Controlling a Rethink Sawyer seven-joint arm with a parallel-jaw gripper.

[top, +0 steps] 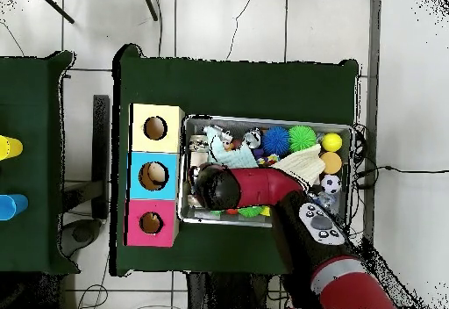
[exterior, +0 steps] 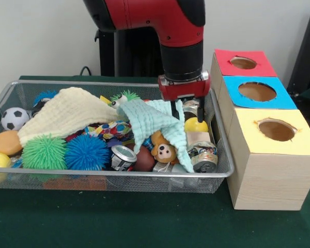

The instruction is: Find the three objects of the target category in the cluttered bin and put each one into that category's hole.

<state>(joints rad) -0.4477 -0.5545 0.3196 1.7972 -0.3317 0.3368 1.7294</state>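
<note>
Tool point(exterior: 184, 109) above crumpled mint cloth point(exterior: 160, 124)

A bin point(exterior: 217, 173) of fine shiny wire mesh is seen; soft crinkled cloths point(exterior: 160, 124) are draped inside. Matt pale wood is shown on the boxes point(exterior: 268, 175), and glossy metal on a can point(exterior: 122, 157).

A plain pale wall point(exterior: 41, 36) fills the front view from ten to two o'clock behind the green-covered table point(exterior: 119, 222). From overhead, that table sits at centre on a light tiled floor point(top: 263, 25), a second green table point(top: 31, 147) at nine o'clock, and dark cables point(top: 395, 169) at three o'clock.
</note>
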